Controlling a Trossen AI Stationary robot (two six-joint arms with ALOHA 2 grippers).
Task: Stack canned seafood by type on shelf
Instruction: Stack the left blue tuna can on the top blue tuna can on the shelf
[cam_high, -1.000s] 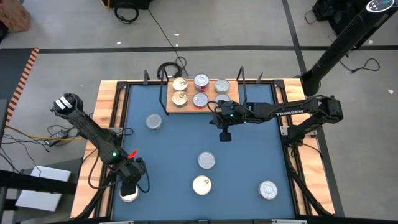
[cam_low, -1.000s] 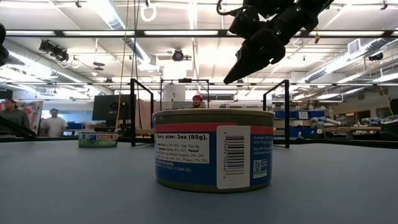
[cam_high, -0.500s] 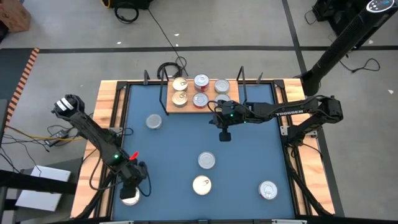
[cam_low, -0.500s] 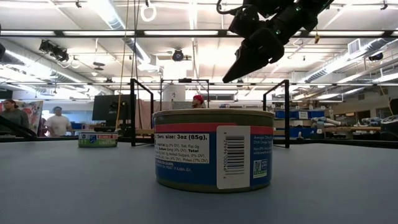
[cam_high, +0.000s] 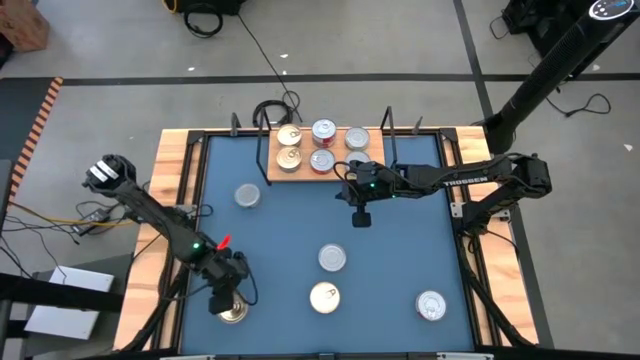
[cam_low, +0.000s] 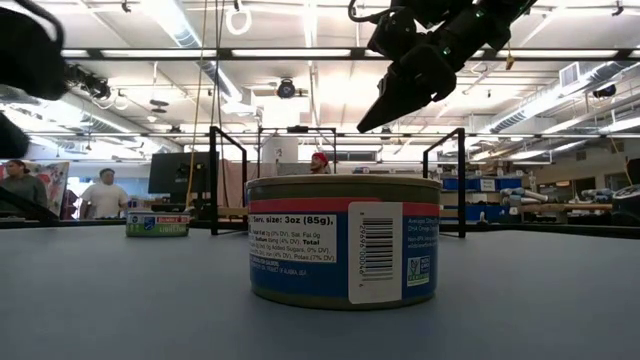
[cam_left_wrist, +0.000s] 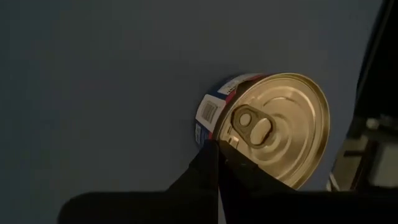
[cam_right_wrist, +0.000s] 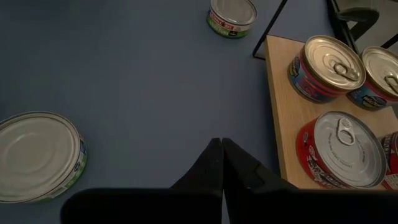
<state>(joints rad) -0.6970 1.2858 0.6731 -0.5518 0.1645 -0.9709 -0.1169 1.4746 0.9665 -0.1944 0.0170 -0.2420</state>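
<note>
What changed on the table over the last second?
The left gripper swung rightward along the near edge and shut its fingers. The gold-topped can it hovered over slid right with it, pushed, not gripped. The right gripper stayed shut before the shelf; the other cans did not move.

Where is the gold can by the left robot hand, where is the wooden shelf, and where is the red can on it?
gold can (cam_left_wrist: 286, 127): left wrist view, on its lid.
wooden shelf (cam_right_wrist: 283, 112): right wrist view, on bare wood near its edge.
red can (cam_right_wrist: 342, 146): right wrist view, on its silver lid.
</note>
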